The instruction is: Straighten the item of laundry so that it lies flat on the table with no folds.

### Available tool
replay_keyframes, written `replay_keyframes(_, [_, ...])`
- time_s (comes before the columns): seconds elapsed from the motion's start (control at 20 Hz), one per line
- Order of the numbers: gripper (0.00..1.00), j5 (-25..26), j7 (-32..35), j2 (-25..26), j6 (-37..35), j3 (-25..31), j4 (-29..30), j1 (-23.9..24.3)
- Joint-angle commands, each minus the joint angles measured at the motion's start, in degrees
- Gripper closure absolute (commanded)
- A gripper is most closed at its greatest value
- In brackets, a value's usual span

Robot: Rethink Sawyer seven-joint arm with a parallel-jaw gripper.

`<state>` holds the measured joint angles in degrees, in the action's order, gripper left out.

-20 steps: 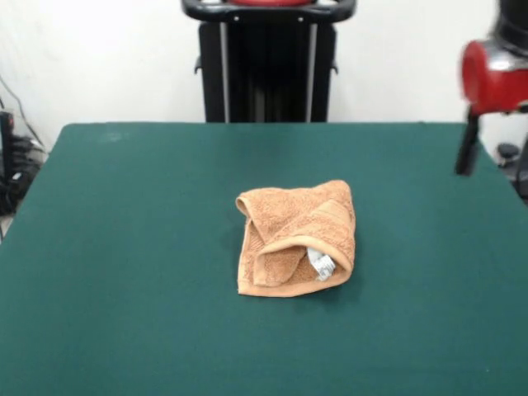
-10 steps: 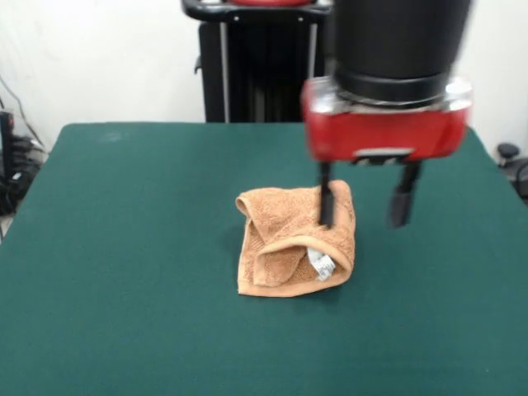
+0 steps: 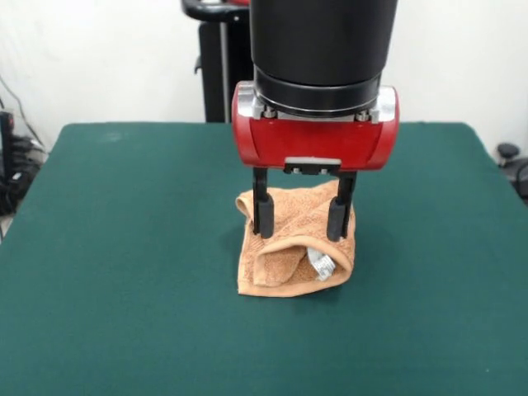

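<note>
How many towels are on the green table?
1. The orange-brown towel lies folded over itself near the middle of the green table, with its white label showing. The open gripper is right over it. Nothing looks hidden.

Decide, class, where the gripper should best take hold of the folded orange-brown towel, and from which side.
Probably the folded-over top flap's edge beside the white label on the orange-brown terry towel, from straight above: that layer lies loose on top, ready to peel open.

A single front camera looks from beyond the desk's [image 3: 99, 247] near edge, slightly downward, toward the white wall at 12 o'clock, close enough that the green top fills the picture's width.
</note>
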<state>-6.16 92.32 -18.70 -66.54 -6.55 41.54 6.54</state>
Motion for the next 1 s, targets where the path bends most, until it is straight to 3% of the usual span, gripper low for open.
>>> replay_keyframes(0.05, [0.00,1.49,9.20,-0.70,-0.47,1.38,2.75,-2.92])
replay_keyframes(0.7, [0.00,1.11,4.49,2.05,-1.09,3.54,-1.61,-1.03])
replay_keyframes(1.0, [0.00,1.14,0.54,1.88,1.34,5.10,-0.32,0.46])
